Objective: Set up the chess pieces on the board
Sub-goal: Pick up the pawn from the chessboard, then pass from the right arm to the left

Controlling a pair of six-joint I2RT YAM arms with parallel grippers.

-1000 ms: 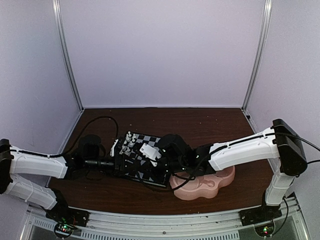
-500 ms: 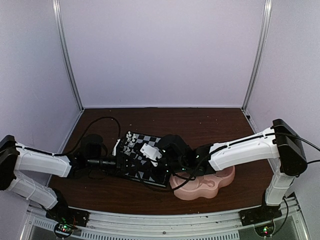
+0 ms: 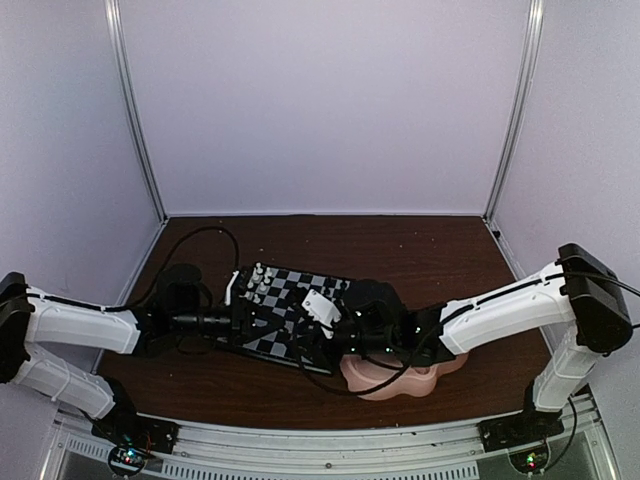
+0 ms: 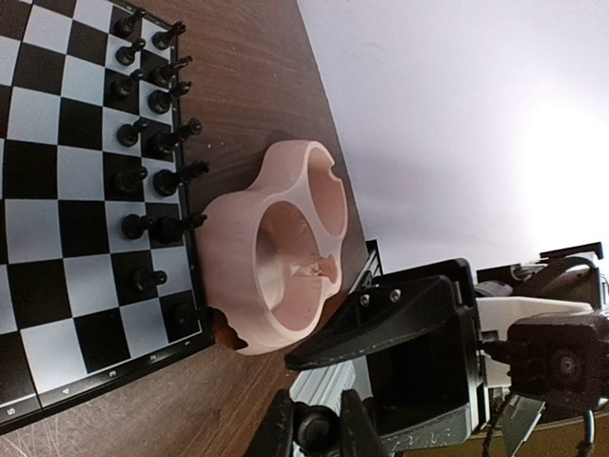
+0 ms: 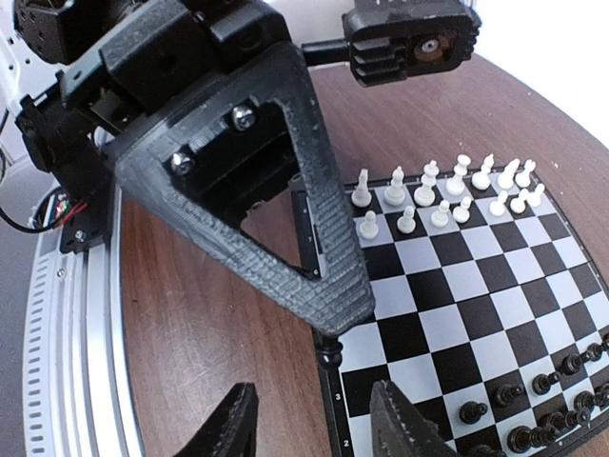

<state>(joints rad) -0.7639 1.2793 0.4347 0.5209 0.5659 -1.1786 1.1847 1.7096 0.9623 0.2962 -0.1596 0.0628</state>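
Observation:
The board (image 3: 285, 300) lies mid-table, with white chess pieces (image 5: 447, 195) in two rows at its far-left side and black chess pieces (image 4: 152, 143) along the side by the pink dish. My left gripper (image 4: 314, 419) is shut on a black piece (image 5: 329, 354), which hangs over the board's border. Over the board's left part in the top view is that same left gripper (image 3: 268, 325). My right gripper (image 5: 314, 400) stands open just short of that piece, with nothing between its fingers, and sits at the right gripper (image 3: 300, 325) spot over the board.
The pink double-bowl dish (image 4: 238, 238) sits against the board's right corner, and its bowl is empty. Black cables trail over the brown table (image 3: 400, 250). A metal rail (image 3: 300, 455) runs along the near edge.
The left gripper has closed on the black piece. The right gripper has let go of it, opened and drawn back to the right.

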